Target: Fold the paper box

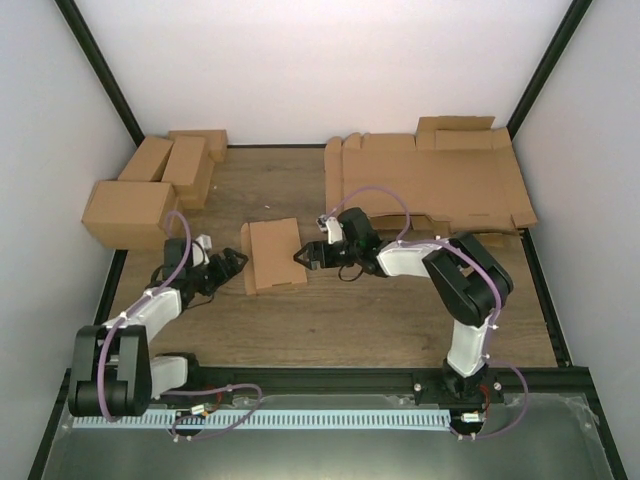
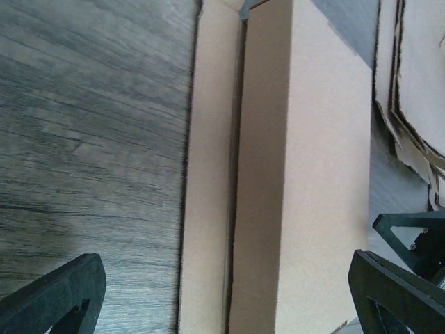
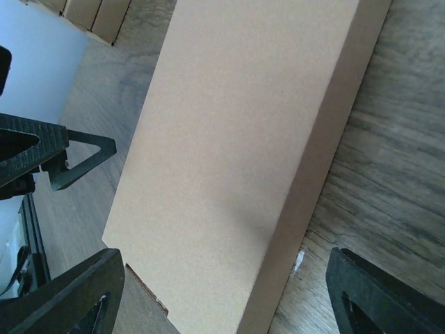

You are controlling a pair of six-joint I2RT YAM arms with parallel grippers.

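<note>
Brown box [image 1: 273, 255], nearly closed, lies on the tabletop [image 1: 330, 320] between two arms. Left fingers [image 2: 62, 292] and right fingers [image 3: 375, 299] stand wide apart either side of it, seemingly touching nothing. Light, stiff cardboard, likely to slide and crease; best pinched along a thin side edge

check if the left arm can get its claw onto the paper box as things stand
Probably yes: the left claw is open right beside the paper box, at its left edge, with nothing visible between them.
</note>
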